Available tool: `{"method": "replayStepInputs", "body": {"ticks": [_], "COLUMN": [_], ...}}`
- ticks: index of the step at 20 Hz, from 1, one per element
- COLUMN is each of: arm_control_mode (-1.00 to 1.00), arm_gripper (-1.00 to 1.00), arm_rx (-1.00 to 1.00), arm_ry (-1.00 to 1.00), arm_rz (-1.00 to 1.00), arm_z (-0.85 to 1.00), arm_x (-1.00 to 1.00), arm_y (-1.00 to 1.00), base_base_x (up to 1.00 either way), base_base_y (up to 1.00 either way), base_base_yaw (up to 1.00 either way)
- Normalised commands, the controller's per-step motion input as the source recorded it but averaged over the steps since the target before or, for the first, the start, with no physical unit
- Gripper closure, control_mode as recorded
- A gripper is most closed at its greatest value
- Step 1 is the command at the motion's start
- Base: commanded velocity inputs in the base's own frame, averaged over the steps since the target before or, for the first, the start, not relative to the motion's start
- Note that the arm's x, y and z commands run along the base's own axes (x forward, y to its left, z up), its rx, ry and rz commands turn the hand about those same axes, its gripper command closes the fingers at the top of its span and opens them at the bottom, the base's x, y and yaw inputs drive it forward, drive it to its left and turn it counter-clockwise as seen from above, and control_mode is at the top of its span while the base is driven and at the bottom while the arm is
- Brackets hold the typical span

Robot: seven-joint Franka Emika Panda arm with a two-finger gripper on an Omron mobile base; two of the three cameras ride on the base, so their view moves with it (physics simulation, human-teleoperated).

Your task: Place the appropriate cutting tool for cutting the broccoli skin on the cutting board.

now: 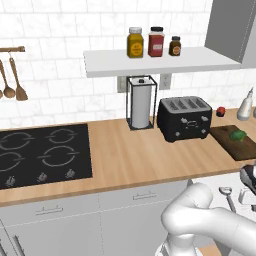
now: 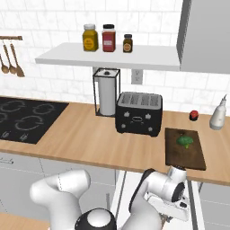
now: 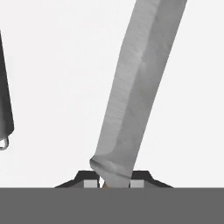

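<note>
Open counter lies between hob (image 1: 42, 155) and black toaster (image 1: 184, 118); the toaster, paper-towel holder (image 1: 141, 102) and low shelf (image 1: 160, 61) crowd the back, while the cutting board (image 2: 184, 148) carries only the broccoli (image 2: 184, 141).

The cutting board (image 2: 185, 148) is dark brown wood with the bright-green broccoli (image 2: 184, 141) on it, the counter (image 1: 135, 157) is pale tan wood grain, and the toaster (image 2: 139, 114) is black beside a white paper towel roll (image 2: 107, 98) in a black wire frame. On the white shelf (image 1: 160, 61) stand a yellow jar (image 1: 135, 43), a red jar (image 1: 156, 42) and a small dark-brown jar (image 1: 175, 46), the last two black-lidded, against white marbled tile (image 1: 55, 30); the stove (image 1: 42, 155) is black with grey ring marks, and a small red ball (image 2: 193, 115) sits near a white bottle (image 2: 218, 115). In the hand view the knife blade (image 3: 135, 87) is matte grey against a white surface.
</note>
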Motion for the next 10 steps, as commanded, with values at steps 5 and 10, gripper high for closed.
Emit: {"method": "replayStepInputs", "body": {"ticks": [5, 10], "arm_control_mode": [-1.00, -1.00], "arm_gripper": [1.00, 1.00], "arm_rx": [0.00, 0.00], "arm_ry": [0.00, -0.04], "arm_rz": [-0.16, -0.19], "arm_z": [1.00, 1.00], "arm_x": [-0.63, -0.31], "arm_y": [0.17, 0.08], "base_base_x": [0.00, 0.00], "base_base_y": [0.00, 0.00], "base_base_yaw": [0.00, 0.00]}}
